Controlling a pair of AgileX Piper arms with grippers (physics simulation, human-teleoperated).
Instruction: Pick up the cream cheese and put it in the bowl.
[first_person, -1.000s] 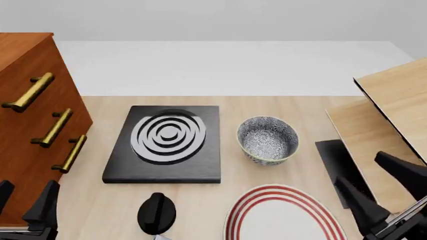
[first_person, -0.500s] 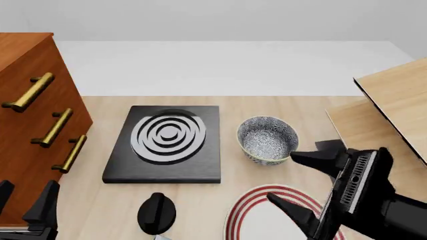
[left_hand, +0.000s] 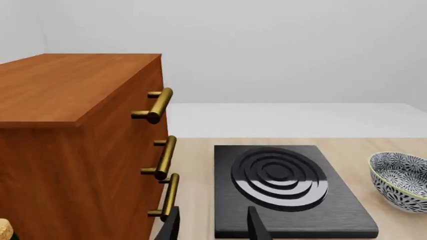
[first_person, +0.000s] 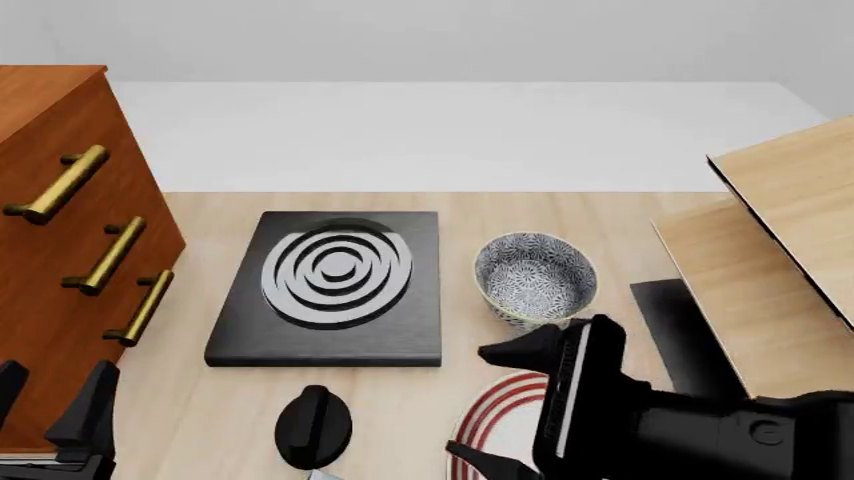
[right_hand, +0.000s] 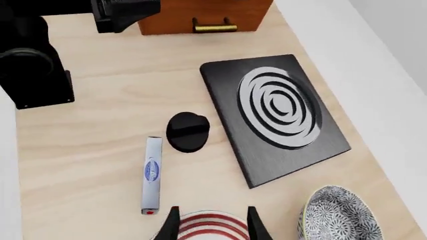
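Front view: drawer cabinet far left, stove plate just right of it, bowl right of the plate, apart. Knob sits in front of the stove plate; cream cheese lies flat on the table beside the knob, near the ringed plate. Ringed plate in front of the bowl. Wooden boards far right.

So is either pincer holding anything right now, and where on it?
Nothing is held. The right pincer is open over the plate, the cream cheese lies untouched on the table, and the left pincer is open with nothing between its fingers.
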